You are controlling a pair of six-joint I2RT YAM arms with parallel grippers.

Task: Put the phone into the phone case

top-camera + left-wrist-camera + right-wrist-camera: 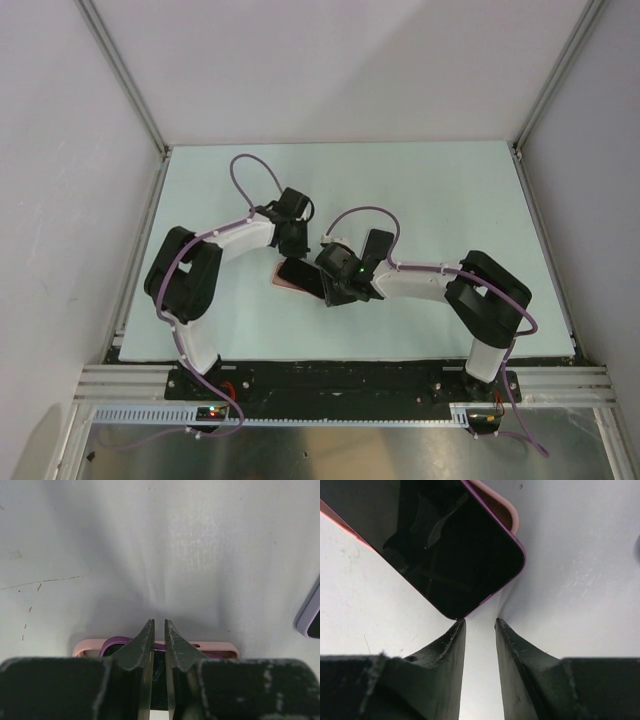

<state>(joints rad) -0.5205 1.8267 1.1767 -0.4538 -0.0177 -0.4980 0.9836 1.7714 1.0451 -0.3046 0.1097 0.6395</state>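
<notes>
Table (440, 200), centre of the top view: the pink case (514, 515) lies flat, with the phone (445, 545) askew on it, apparently unseated. Left hand (159, 623) almost clenched, empty; right hand (480, 623) released. The phone looks stiff, glossy and slippery, so hold it by its long edges. The case is probably light and slides.

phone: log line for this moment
phone askew on phone case, not seated | left fingers nearly shut above case edge | right fingers open, empty, at phone corner
</notes>
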